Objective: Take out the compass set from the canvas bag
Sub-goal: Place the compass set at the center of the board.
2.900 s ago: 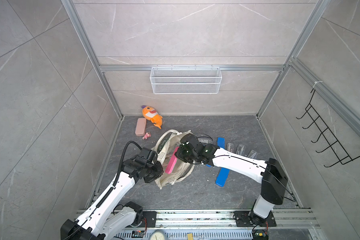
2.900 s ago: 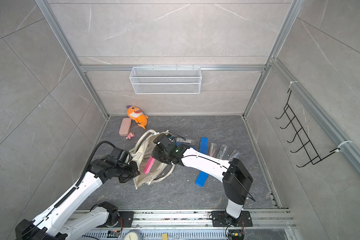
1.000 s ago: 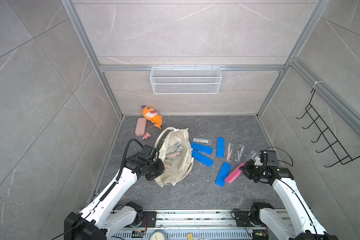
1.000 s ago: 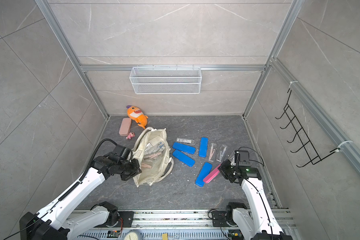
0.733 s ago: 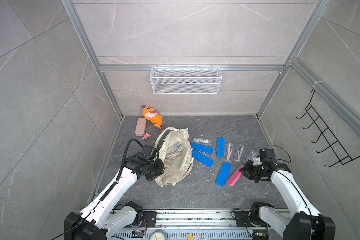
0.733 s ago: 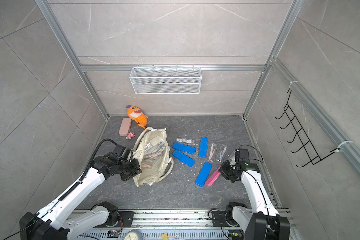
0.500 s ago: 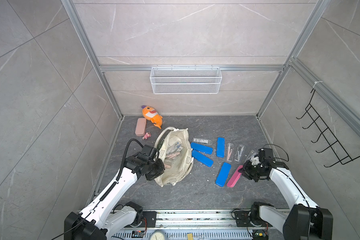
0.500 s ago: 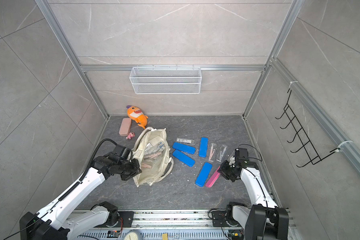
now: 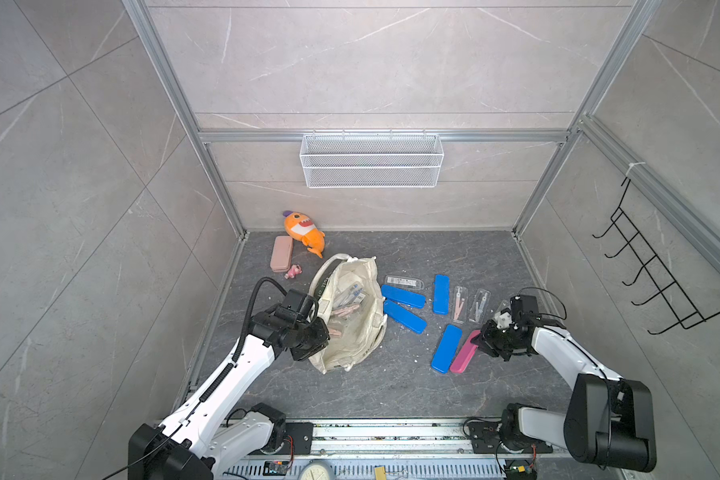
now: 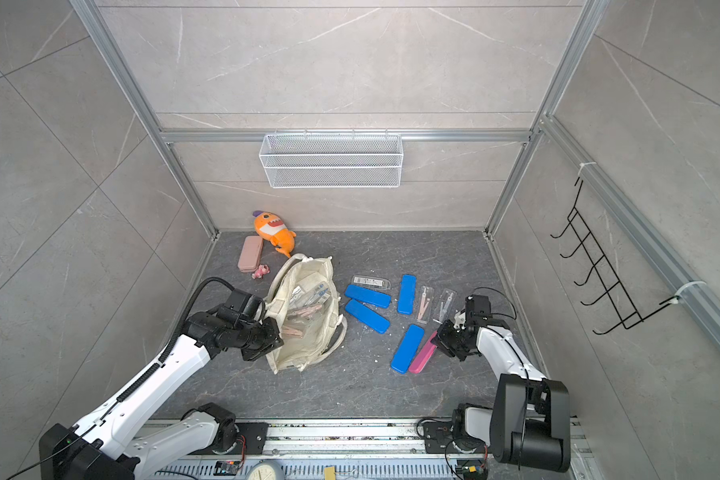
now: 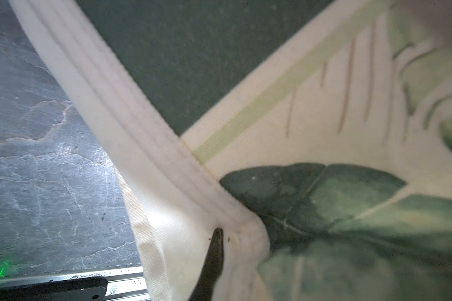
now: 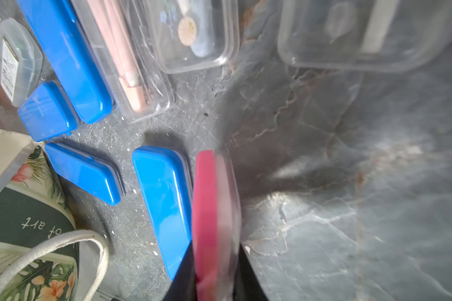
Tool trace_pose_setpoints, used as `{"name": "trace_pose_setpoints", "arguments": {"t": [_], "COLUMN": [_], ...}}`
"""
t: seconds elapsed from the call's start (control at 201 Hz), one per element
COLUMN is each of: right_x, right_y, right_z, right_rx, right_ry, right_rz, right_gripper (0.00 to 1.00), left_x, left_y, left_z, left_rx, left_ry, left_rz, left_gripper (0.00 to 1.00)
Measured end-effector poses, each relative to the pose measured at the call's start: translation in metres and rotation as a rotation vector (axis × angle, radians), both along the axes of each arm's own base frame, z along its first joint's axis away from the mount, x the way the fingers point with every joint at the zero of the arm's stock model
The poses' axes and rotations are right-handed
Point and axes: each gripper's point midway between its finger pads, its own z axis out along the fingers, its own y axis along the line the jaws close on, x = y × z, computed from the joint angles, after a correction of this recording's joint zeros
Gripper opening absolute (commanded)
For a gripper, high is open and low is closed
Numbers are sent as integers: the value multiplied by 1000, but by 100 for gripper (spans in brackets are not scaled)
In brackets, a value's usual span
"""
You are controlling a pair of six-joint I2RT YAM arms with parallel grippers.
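Canvas bag: you see it lying open on the floor, slim cases showing inside.
Left gripper: yours sits at the bag's near rim, closed on the cloth.
Right gripper: yours clamps one end of the pink case.
Pink case: it lies alongside a blue case, touching or nearly so.

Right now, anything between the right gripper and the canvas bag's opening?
Only low things: the right gripper grips the pink case; a blue case beside it and two blue cases by the canvas bag lie flat on the floor. A raised path likely clears them.
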Motion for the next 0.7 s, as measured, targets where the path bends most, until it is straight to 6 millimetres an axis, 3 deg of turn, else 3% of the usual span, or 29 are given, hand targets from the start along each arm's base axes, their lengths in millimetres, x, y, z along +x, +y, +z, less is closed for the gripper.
{"name": "trace_pose_setpoints", "arguments": {"t": [0.409, 0.474, 0.563, 0.698], "right_x": [15, 18, 19, 17], "right_y": [27, 29, 28, 16], "right_z": [-10, -9, -9, -10], "right_rx": [79, 84, 78, 6], "right_ry": [-39, -45, -44, -14], "right_rz": [66, 69, 63, 38], "right_gripper": [2, 9, 25, 41], "left_x": [0, 0, 0, 0], "left_y": [0, 0, 0, 0], "left_z": [0, 0, 0, 1], "left_rx": [0, 0, 0, -2], "left_ry": [0, 0, 0, -2], "left_rz": [0, 0, 1, 2], "left_gripper": [0, 0, 0, 0]}}
